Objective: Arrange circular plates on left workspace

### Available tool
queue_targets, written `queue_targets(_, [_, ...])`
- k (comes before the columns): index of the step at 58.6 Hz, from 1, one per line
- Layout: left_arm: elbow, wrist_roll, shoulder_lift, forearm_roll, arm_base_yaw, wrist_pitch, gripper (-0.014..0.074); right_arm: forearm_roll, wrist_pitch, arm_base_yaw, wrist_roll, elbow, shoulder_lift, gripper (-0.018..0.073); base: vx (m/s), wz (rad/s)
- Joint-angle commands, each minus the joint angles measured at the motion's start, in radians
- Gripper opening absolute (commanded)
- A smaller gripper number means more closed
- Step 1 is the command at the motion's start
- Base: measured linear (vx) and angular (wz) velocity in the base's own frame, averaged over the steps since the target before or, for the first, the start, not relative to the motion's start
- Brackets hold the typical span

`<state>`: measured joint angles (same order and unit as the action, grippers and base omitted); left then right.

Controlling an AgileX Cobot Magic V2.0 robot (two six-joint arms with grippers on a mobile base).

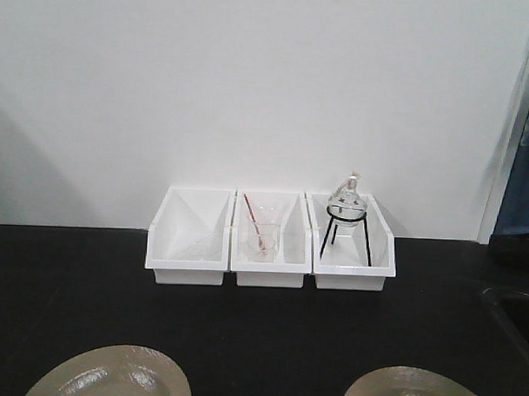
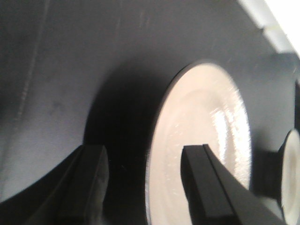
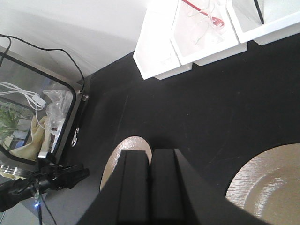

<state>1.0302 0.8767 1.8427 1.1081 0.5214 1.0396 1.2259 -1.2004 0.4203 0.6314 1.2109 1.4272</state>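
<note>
Left pincer [image 2: 147, 180] hangs released, fingers straddling the rim of a beige plate [image 2: 201, 131] on the black tabletop [image 2: 56, 93]; right pincer [image 3: 150, 161] is clenched, empty, above that tabletop.

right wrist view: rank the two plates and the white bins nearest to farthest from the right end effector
1. near plate, at lower right
2. second plate, peeking out behind the right end effector
3. white bins, at top, by the wall
</note>
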Motion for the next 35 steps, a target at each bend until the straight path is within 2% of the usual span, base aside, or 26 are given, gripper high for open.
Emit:
queue_targets(1, [0.025, 0.032, 0.018, 0.058, -0.053, 0.027, 0.0491, 0.067, 0.004, 0.003, 0.014, 0.032, -0.034, 0.0009, 0.0, 0.0])
queue_targets(13, [0.025, 0.064, 0.117, 0.058, -0.155, 0.019, 0.0487, 0.066, 0.01, 0.003, 0.013, 0.032, -0.034, 0.0009, 0.0, 0.0])
queue_targets(18, [0.025, 0.063, 0.138, 0.062, -0.188, 0.017, 0.0443, 0.066, 0.01, 0.003, 0.013, 0.032, -0.034, 0.0009, 0.0, 0.0])
queue_targets(21, [0.025, 0.062, 0.144, 0.063, -0.203, 0.014, 0.0367, 0.067, 0.01, 0.003, 0.013, 0.032, -0.034, 0.0009, 0.0, 0.0])
queue_targets(23, [0.025, 0.062, 0.145, 0.065, -0.211, 0.011, 0.0286, 0.067, 0.01, 0.003, 0.013, 0.032, -0.034, 0.0009, 0.0, 0.0])
queue_targets(28, [0.025, 0.061, 0.144, 0.096, -0.219, 0.011, 0.0015, 0.067, 0.01, 0.003, 0.013, 0.032, -0.034, 0.0009, 0.0, 0.0])
queue_targets(29, [0.025, 0.061, 0.144, 0.107, -0.22, 0.015, -0.0008, 0.067, 0.01, 0.003, 0.013, 0.032, -0.034, 0.0009, 0.0, 0.0])
queue_targets(35, [0.026, 0.067, 0.143, 0.23, -0.224, 0.08, -0.0009, 0.067, 0.01, 0.003, 0.013, 0.032, -0.034, 0.0009, 0.0, 0.0])
